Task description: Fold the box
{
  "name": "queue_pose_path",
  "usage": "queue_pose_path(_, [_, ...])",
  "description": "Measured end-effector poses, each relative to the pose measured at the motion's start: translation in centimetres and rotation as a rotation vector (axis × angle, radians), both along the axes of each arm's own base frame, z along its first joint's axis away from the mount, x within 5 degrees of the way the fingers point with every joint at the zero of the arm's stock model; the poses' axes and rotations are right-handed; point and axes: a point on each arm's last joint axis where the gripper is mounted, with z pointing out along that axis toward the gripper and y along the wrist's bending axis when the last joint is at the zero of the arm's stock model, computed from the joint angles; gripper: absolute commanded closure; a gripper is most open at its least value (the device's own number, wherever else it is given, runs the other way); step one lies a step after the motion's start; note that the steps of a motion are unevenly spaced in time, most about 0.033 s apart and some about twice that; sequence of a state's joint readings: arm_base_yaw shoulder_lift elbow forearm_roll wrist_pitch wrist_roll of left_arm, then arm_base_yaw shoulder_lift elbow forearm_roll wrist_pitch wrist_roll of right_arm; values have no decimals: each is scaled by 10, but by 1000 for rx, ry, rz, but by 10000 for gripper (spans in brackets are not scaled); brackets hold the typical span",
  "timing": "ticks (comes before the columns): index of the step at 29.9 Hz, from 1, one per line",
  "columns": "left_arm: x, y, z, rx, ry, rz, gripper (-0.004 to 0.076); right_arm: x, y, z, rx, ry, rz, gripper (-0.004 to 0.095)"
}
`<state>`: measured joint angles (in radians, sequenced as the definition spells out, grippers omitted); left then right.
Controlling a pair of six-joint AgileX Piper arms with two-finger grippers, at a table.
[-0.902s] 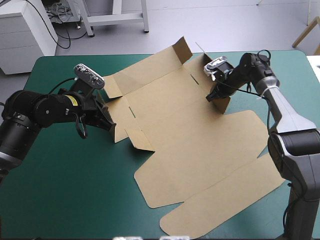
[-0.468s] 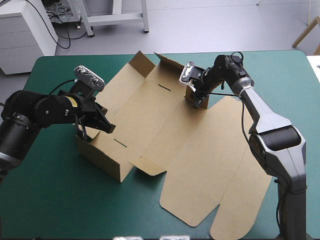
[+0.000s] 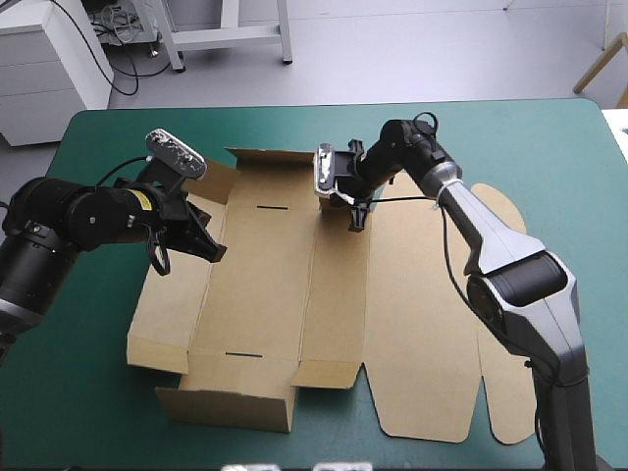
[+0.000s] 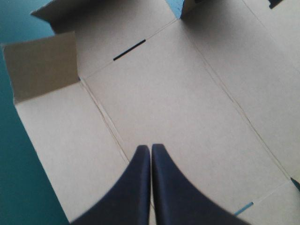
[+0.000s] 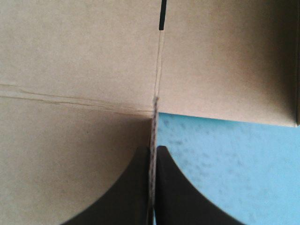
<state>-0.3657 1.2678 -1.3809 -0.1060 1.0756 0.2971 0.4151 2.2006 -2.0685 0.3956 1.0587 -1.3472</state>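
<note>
Getting there slowly: the box (image 3: 294, 294) lies mostly flat on the teal-green surface (image 3: 88, 412), with only some flaps bent up. Left gripper (image 3: 216, 250) hovers shut and empty above it and right gripper (image 3: 358, 218) clamps its far edge — side walls and tucking still to do.

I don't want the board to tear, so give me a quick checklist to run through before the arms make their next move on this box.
1. Right gripper holds the box: ok, shut on its edge.
2. Left gripper holds board: not ok; shut, no sheet visible in its grip.
3. Near wall raised: not ok, only its outer flap is bent up.
4. Long side wall opposite the lid raised: not ok, lying nearly flat.
5. Slots uncovered: ok.
6. Lid flat on the teal-green cover: ok.
</note>
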Motion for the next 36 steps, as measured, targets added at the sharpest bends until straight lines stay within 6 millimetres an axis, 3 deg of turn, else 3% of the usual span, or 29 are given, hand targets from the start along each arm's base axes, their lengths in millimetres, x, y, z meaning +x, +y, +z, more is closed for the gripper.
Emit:
queue_pose_path(5, [-1, 0, -1, 3, 8, -1, 734, -13, 27, -1, -4, -23, 85, 927])
queue_pose_path(9, [-2, 1, -2, 10, 24, -3, 734, -13, 32, -6, 0, -24, 87, 884])
queue_pose_path(11, [-2, 1, -2, 9, 29, 0, 734, -12, 32, -9, 0, -20, 81, 784])
queue_pose_path(16, [-1, 3, -2, 8, 33, 42, 734, -11, 32, -9, 17, -6, 37, 336])
queue_pose_path(18, [-1, 4, -2, 12, 32, 59, 734, -10, 32, -9, 26, 1, 14, 269])
queue_pose_path(24, [0, 6, -2, 29, 26, 86, 734, -12, 30, 7, 73, 28, -99, 323])
queue_pose_path(29, [1, 7, -2, 37, 22, 93, 734, -18, 21, 47, 114, -6, -231, 419])
queue_pose_path(36, [1, 7, -2, 33, 24, 98, 734, -33, -9, 108, 227, -6, -460, 641])
